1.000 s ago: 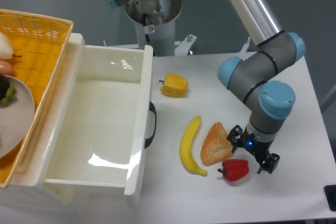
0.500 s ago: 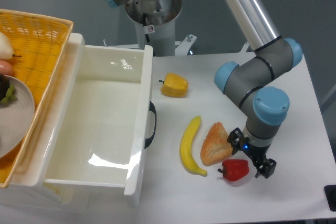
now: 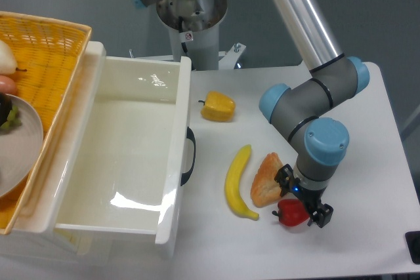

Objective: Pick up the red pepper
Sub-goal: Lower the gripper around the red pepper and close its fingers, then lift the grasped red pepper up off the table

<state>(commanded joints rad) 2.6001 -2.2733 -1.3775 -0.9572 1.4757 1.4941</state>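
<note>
The red pepper [image 3: 289, 214] lies on the white table near the front edge, right of the banana and below the pastry. My gripper [image 3: 303, 197] points down right above it, its body hiding the pepper's upper right part. One dark finger [image 3: 283, 176] stands at the pepper's upper left and the other [image 3: 323, 214] at its right, so the jaws are open and straddle the pepper. The pepper still rests on the table.
A croissant-like pastry [image 3: 264, 180] lies on the table below the gripper's left finger. A banana [image 3: 237, 181] lies left of it. A yellow pepper [image 3: 218, 106] sits further back. An open white drawer [image 3: 125, 149] and a wicker basket [image 3: 46, 63] fill the left.
The gripper has moved left and slightly down, from beside the red pepper's right side to directly over it. The pepper has not moved.
</note>
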